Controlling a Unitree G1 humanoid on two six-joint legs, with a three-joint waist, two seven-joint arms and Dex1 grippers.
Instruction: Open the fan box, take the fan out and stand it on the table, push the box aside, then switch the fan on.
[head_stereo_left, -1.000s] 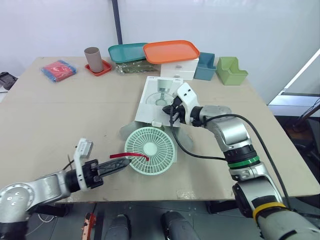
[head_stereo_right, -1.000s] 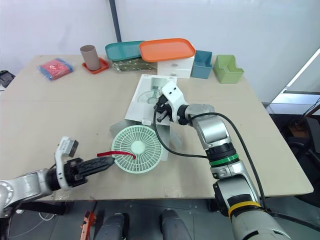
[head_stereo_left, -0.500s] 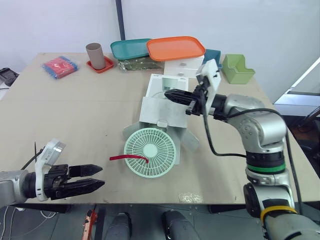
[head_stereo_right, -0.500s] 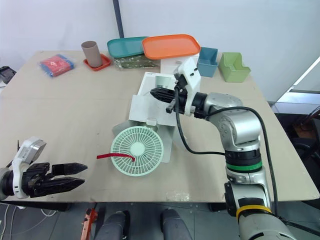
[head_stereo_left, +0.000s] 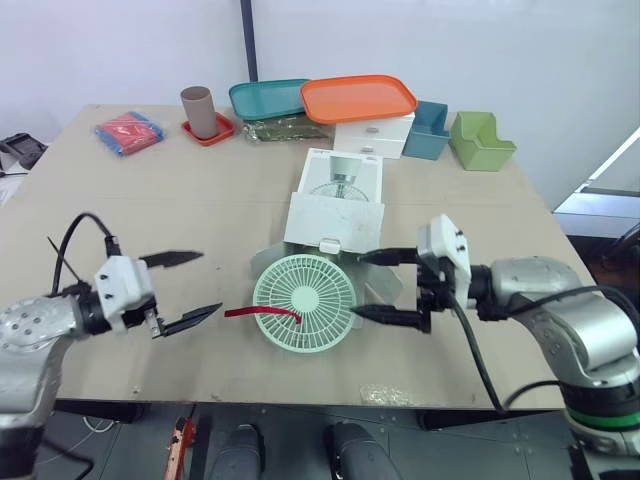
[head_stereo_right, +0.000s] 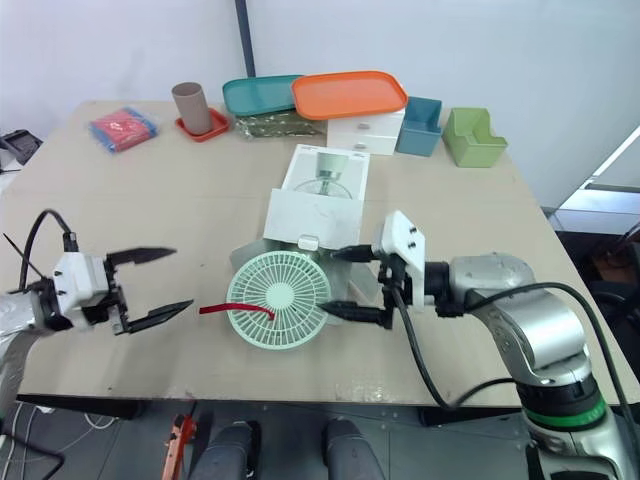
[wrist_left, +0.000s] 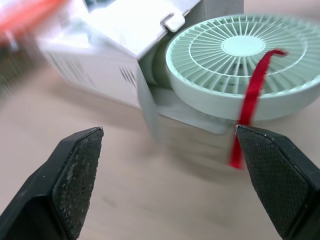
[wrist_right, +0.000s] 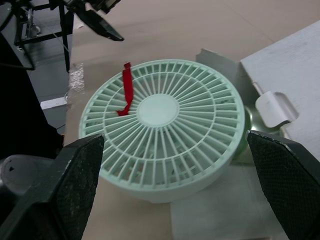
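- The fan (head_stereo_left: 304, 301) lies flat, grille up, at the mouth of the open box (head_stereo_left: 335, 215). Taking the fan as the clock's centre in the head views, the box is at 12 o'clock.
- The fan's far edge rests on a box flap, and whether its base is free of the box cannot be seen.
- The left gripper (head_stereo_left: 208, 282) hovers at 9 o'clock, fingers wide apart and empty. The right gripper (head_stereo_left: 360, 285) hovers at 3 o'clock, fingers likewise spread, with its tips just beside the fan's rim.
- The step in hand looks to be lifting the fan clear and standing it up.
- The right gripper is the better placed. It should likely close across the rim's thickness at 3 o'clock, not over the thin grille ribs, which may flex.
- A red ribbon (head_stereo_left: 262, 313) trails from the grille toward 9 o'clock. The left fingers should stay off it, since a snag would tug the fan.
- The fan should be drawn toward 6 o'clock before it is tilted, so the flap does not catch the base.
- The left gripper can steady the box, or the opposite rim at 9 o'clock.
- The fan should be set down on bare table (head_stereo_left: 150, 200), well off the flaps, so that it stands level.
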